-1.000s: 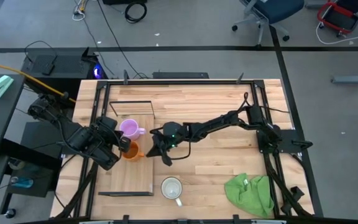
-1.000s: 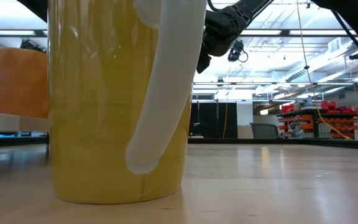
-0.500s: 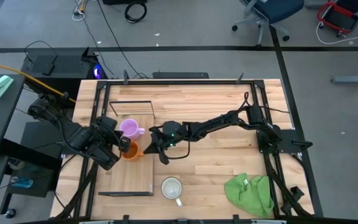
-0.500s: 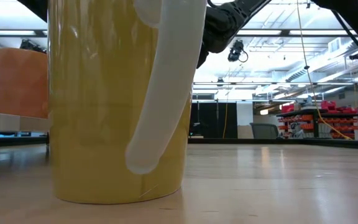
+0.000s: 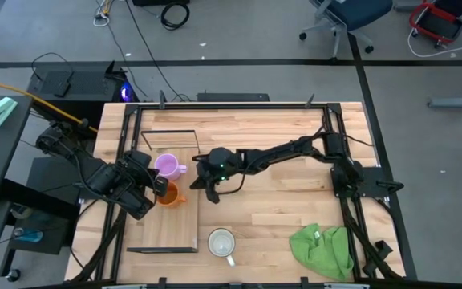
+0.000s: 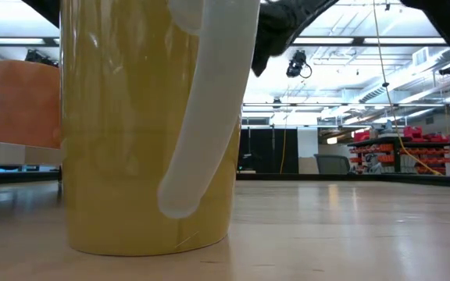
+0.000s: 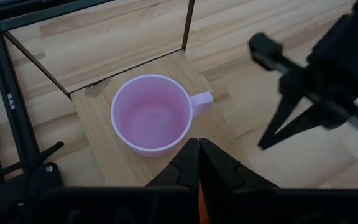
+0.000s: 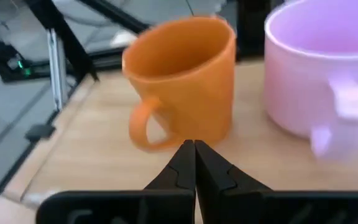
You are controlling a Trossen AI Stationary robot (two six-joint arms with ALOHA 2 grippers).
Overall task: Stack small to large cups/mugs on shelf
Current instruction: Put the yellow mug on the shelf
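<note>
1. Since a second ago, the right gripper (image 5: 212,191) has moved a little toward the far side of the table; the mugs and the left arm sit where they did.
2. We see its fingers pressed together with nothing between them in the right wrist view, pointing at the two mugs on the shelf.
3. We note the left gripper (image 5: 157,189) above the mugs, well over the shelf (image 5: 167,229). Its fingertips (image 7: 199,163) meet in the left wrist view with a thin orange sliver between them.
4. Orange mug: upright on the shelf board, handle toward the right arm's side, just beside the purple mug (image 5: 166,166).
5. Purple mug: upright, mouth open upward, on the far part of the shelf board near the black wire frame (image 7: 185,25), handle pointing toward the table's middle.
6. White mug (image 5: 221,242): upright on the bare tabletop (image 5: 279,209) off the shelf's near corner, well apart from the other two. It fills the low view, looking yellowish there.
7. Green cloth (image 5: 323,247): crumpled at the near right corner of the table.
</note>
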